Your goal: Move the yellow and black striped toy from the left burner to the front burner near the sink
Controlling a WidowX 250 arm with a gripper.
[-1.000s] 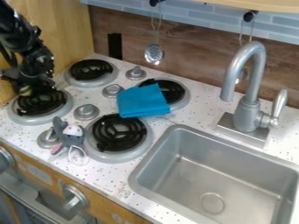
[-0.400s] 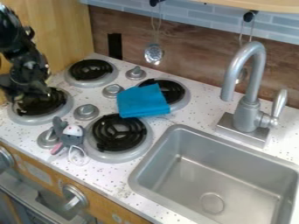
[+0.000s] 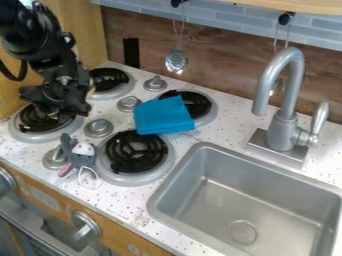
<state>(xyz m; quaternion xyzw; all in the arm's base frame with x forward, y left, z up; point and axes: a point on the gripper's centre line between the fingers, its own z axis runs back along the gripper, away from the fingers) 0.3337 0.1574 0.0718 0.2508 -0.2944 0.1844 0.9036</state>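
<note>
Claw (image 3: 57,110), black, hung over the nearest coil burner (image 3: 30,132), at the left end of the stove; whether it was released or clenched, and whether it held anything, could not be told; nor could contact with the coils be made out. Arm (image 3: 37,37), black, entered from the upper left; it sloped down to the right, its wrist bent so that the claw pointed down at the burner; pose apparently chosen to reach the stove from above while clearing the knobs.

Plush toy (image 3: 83,157), grey with white and pink parts, lay towards the front edge, between a silver knob (image 3: 53,159) and the front burner (image 3: 137,181); it lay up against both, which probably kept it from rolling; a pale loop (image 3: 89,178) trailed on the speckled counter (image 3: 127,206). Cloth (image 3: 162,116), blue, apparently folded, lay partly across the right rear burner (image 3: 210,114), its lower edge by the front burner; the raised coils likely gave it its slight tilt; its flat folds suggested it had been set down as a compact piece.

Second knob (image 3: 99,128), silver, stood between claw and front burner; sink (image 3: 267,206), grey, was let into the counter at the right; faucet (image 3: 284,122) stood behind it, spout turned over the basin side; slotted utensil (image 3: 176,61) hung from a hook on the back wall, presumably to keep it off the stove.
</note>
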